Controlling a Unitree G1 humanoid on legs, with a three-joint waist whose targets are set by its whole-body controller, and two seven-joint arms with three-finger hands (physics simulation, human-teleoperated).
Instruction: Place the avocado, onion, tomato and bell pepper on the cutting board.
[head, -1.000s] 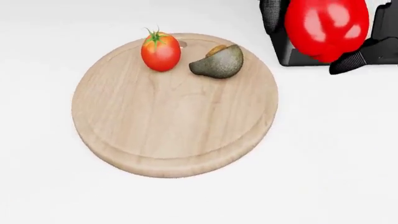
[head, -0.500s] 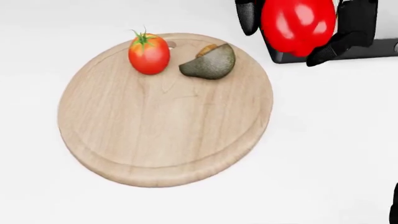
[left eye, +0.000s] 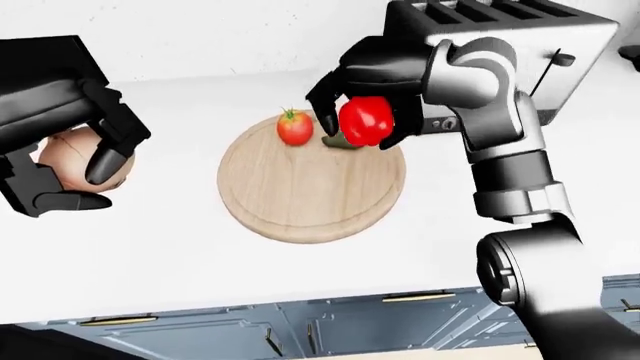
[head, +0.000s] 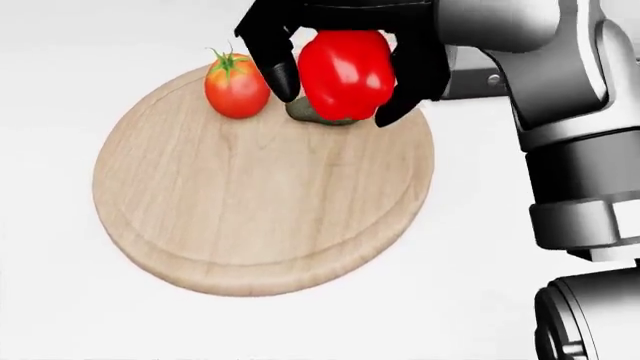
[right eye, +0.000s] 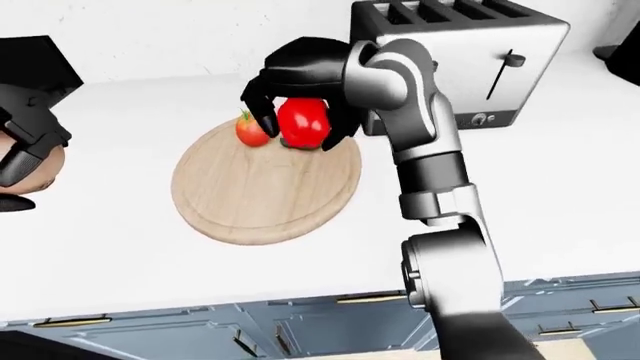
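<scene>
Two items on round cutting board (head: 250, 217): tomato (head: 236, 87), avocado (head: 312, 113). Right hand (head: 345, 52) grips bell pepper (head: 345, 73) over avocado. Left hand (left eye: 70, 161) clutches onion (left eye: 68, 156), left of board above white counter (left eye: 150, 247).

I see a white counter (left eye: 150, 247) filling most of the left-eye view, carrying 1 round wooden cutting board (left eye: 300, 195) at centre and 1 silver toaster (left eye: 560, 45) in the upper right corner, well apart from the lower edge.
</scene>
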